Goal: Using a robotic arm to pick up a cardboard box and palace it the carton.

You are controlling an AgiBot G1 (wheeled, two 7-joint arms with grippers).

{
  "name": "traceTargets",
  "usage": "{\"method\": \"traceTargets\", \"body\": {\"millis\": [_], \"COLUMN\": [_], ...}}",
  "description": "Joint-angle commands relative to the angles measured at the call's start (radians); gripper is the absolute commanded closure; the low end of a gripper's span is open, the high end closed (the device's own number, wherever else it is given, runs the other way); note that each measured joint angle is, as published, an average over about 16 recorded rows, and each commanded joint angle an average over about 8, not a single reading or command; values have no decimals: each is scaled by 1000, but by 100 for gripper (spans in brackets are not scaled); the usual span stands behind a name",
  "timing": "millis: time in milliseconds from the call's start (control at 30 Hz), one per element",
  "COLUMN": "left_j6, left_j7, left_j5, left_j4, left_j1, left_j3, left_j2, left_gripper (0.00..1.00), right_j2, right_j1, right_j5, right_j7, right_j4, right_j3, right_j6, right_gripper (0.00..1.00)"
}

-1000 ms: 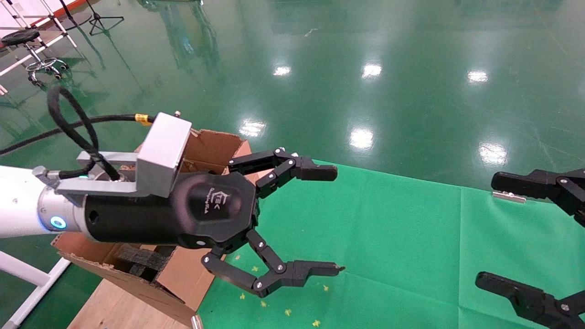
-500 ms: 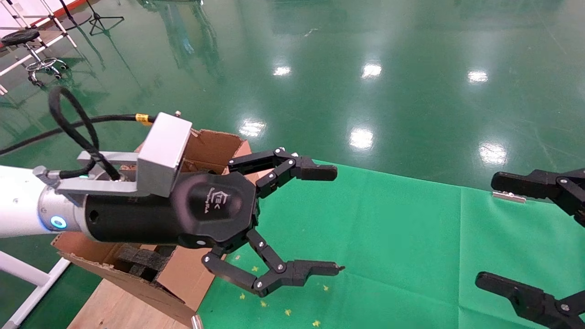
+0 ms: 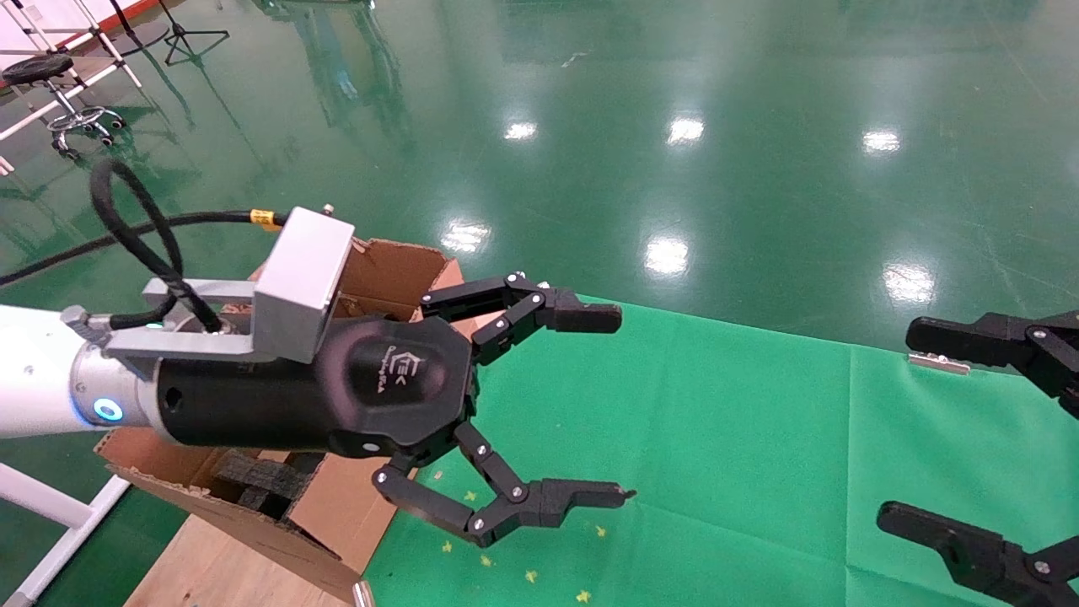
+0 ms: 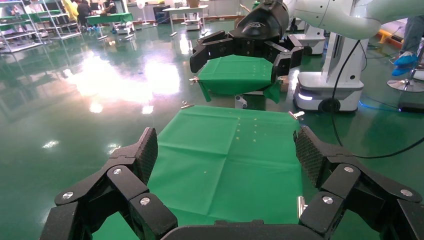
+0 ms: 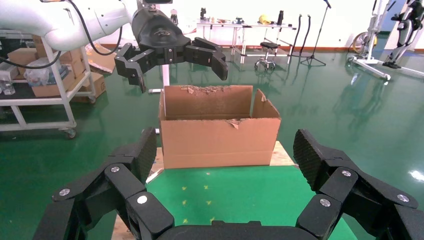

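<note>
The carton (image 3: 396, 263) stands at the table's left end, with torn flaps up and black foam (image 3: 261, 480) inside. It also shows in the right wrist view (image 5: 220, 135). The white robotic arm's left gripper (image 3: 603, 406) hangs above the carton's right side and the green cloth, open and empty. It also shows in the left wrist view (image 4: 226, 150). My right gripper (image 3: 906, 426) is open and empty at the right edge, over the cloth, and shows in the right wrist view (image 5: 225, 150). The small cardboard box is out of view.
A green cloth (image 3: 725, 438) covers the table, held by metal clips (image 3: 938, 362), with small yellow marks (image 3: 531, 576) near the front. A wooden board (image 3: 211, 565) lies under the carton. Glossy green floor lies beyond, with a stool (image 3: 50, 84) far left.
</note>
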Motion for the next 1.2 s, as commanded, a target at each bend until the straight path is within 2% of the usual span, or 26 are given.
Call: {"method": "traceTargets", "body": {"millis": [33, 1200], "left_j6": [0, 0], "left_j7": [0, 0], "left_j5": [0, 0], "left_j4": [0, 0], "left_j1": [0, 0], "left_j3": [0, 0], "left_j2": [0, 0], "left_gripper": [0, 0], "right_j2": [0, 0], "right_j1": [0, 0], "right_j5": [0, 0], "right_j7": [0, 0], "right_j4": [0, 0], "right_j3": [0, 0], "right_j6": [0, 0], "right_gripper": [0, 0]}}
